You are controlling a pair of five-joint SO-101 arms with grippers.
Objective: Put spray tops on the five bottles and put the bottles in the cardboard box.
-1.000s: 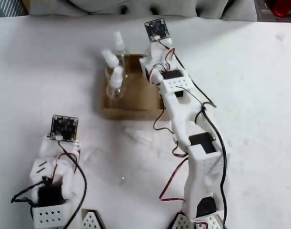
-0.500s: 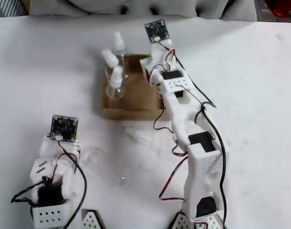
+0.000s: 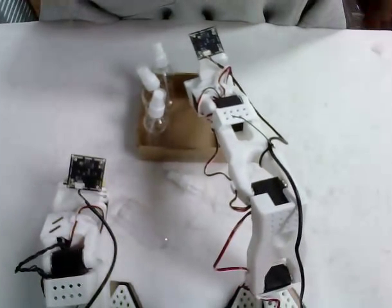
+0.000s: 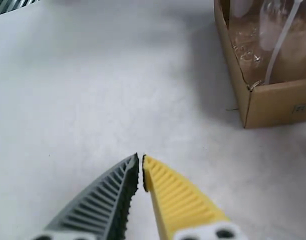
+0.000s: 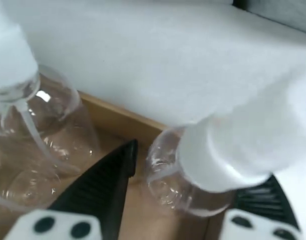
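The right gripper (image 5: 195, 167) has its jaws parted around a capped bottle (image 5: 168, 185) in a corner of the cardboard box (image 5: 122, 117) — light, slick, thin plastic, probably best pinched at the body below the neck — while the left gripper (image 4: 140, 160) rests closed.

Three clear bottles (image 3: 154, 120) with white spray tops (image 3: 160, 54) stand in the brown cardboard box (image 3: 176, 153). A fourth bottle (image 5: 168, 175), capped too, tilts near its wall.
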